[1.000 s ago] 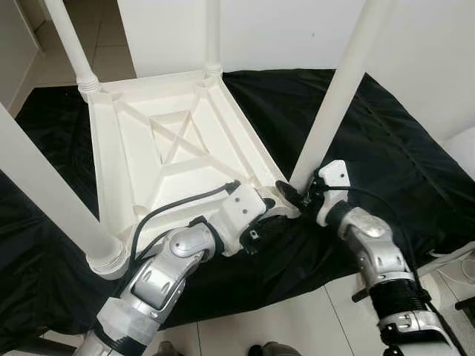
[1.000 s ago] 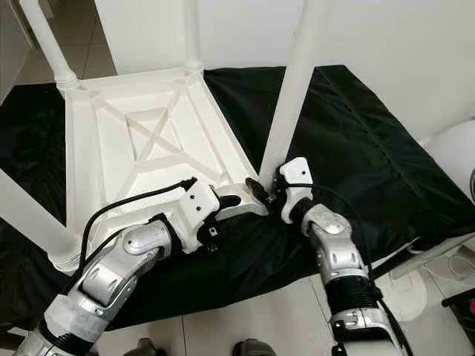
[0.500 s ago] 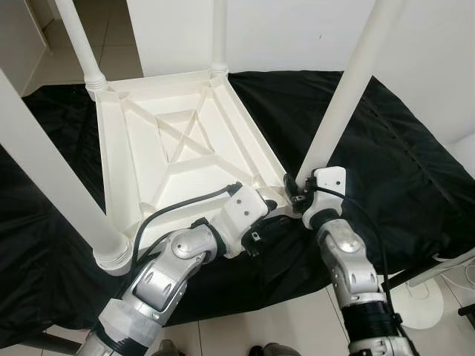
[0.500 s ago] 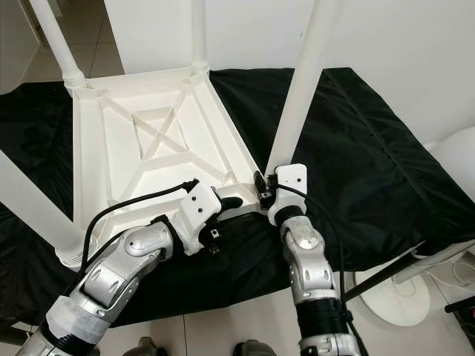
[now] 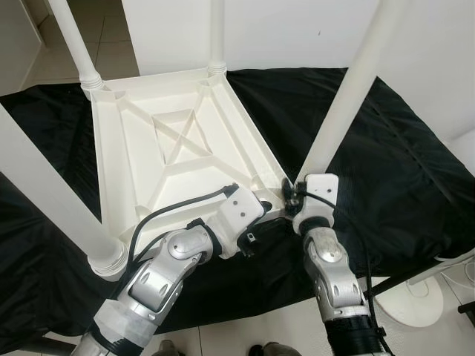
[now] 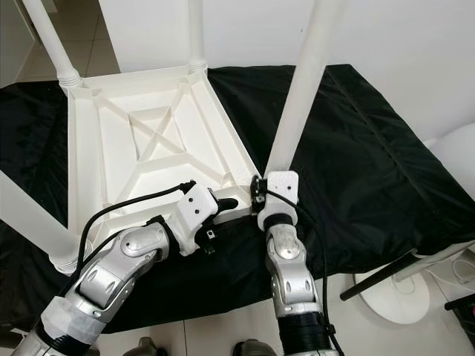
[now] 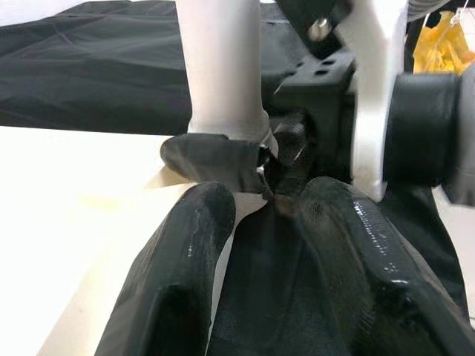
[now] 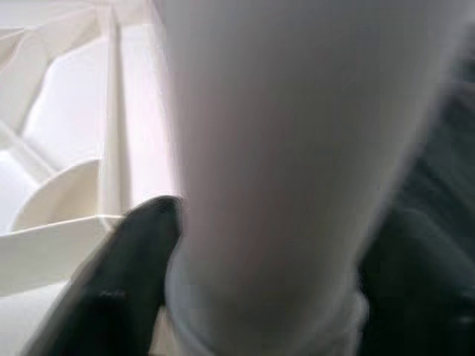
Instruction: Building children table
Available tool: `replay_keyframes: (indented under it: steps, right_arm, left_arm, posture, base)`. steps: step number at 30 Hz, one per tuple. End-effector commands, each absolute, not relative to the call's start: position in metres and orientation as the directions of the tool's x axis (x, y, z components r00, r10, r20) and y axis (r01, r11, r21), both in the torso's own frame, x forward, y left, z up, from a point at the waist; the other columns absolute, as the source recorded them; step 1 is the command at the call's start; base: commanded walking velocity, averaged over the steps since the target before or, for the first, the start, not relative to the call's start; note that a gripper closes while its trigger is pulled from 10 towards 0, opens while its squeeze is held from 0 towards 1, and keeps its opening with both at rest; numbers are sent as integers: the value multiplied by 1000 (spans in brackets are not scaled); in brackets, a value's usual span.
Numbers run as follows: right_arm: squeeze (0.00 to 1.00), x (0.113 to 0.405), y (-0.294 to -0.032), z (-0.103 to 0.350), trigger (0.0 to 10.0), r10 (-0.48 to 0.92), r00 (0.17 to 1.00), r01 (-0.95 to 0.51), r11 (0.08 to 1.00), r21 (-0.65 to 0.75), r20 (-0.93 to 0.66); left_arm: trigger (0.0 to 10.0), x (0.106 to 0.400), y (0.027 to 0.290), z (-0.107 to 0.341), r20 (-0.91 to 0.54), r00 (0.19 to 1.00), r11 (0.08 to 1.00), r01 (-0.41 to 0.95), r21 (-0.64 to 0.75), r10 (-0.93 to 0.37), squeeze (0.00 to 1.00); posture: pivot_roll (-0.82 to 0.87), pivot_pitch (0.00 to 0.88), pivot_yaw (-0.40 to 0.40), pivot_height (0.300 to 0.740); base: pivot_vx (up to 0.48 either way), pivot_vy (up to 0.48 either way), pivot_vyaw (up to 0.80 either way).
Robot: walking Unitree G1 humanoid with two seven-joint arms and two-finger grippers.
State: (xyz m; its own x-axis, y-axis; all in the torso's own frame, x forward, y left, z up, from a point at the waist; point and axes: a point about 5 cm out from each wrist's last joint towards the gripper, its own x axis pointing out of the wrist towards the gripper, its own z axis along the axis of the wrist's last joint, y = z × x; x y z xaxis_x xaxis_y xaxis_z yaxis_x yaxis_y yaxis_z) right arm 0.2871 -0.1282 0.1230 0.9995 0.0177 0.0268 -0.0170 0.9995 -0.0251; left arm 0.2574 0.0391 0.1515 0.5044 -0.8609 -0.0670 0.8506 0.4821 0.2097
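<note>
A white children's table (image 5: 178, 148) lies upside down on a black cloth (image 5: 386, 163), its legs pointing up. My right gripper (image 5: 292, 194) is shut on the base of the near right leg (image 5: 349, 96), where it meets the table's corner. In the right wrist view that leg (image 8: 282, 148) stands close against one black finger (image 8: 126, 259). My left gripper (image 5: 263, 208) sits at the same corner, its fingers (image 7: 185, 259) open astride the table's near rim, right beside the leg's base (image 7: 223, 111).
Three other legs stand at the near left (image 5: 44, 193), far left (image 5: 74, 44) and far middle (image 5: 216, 37). A white wall runs behind. A round white stand base (image 5: 415, 304) rests on the tiled floor at the right, past the cloth's edge.
My right forearm has swung left, and the wrist has turned around the leg's base while staying on it. The left gripper has held its place. The camera has shifted slightly.
</note>
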Motion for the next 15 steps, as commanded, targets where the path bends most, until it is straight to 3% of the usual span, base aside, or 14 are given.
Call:
replay_keyframes:
  steps: [1, 7, 8, 13, 15]
  right_arm:
    - [1000, 283, -131, 114, 10000, 29, 999, -29, 999, -19, -16]
    - [1000, 281, -144, 116, 10000, 169, 986, -169, 985, -36, -9]
    - [0, 280, -150, 117, 10000, 219, 976, -219, 975, -45, -12]
    - [0, 278, -159, 118, 10000, 319, 948, -319, 946, -60, -22]
    - [0, 280, -169, 120, 10000, 488, 872, -489, 863, -124, -45]
  left_arm:
    - [10000, 255, 38, 149, -88, 476, 451, 867, 211, -875, 0]
    - [10000, 255, 37, 150, -85, 473, 448, 868, 216, -877, 0]
    - [10000, 256, 36, 150, -86, 472, 446, 868, 220, -877, 0]
    - [10000, 257, 36, 150, -86, 472, 444, 867, 228, -877, 0]
    - [10000, 260, 38, 152, -82, 482, 453, 860, 237, -872, 0]
  posture:
    - [-93, 85, -15, 740]
    - [-103, 73, -10, 740]
    - [-104, 69, -10, 740]
    - [-104, 67, -10, 740]
    - [-104, 66, -3, 740]
  base:
    - [0, 0, 0]
    - [0, 0, 0]
    - [0, 0, 0]
    - [0, 0, 0]
    - [0, 0, 0]
